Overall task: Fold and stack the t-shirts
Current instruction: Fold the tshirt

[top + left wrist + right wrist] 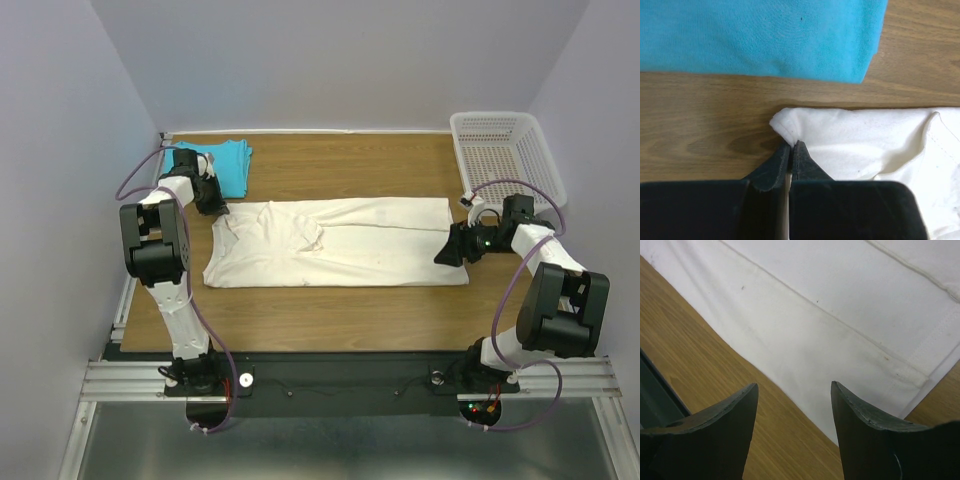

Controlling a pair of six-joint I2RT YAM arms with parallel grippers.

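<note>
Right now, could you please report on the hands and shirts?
Left hand shut on cream shirt, far-left corner. Right hand open, straddling its right-end edge. Blue shirt far left, basket far right, neither in the way.

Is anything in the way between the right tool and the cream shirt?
Nothing visible. The right tool is open right over the hem end of the cream shirt, with only the wooden table beside it.
</note>
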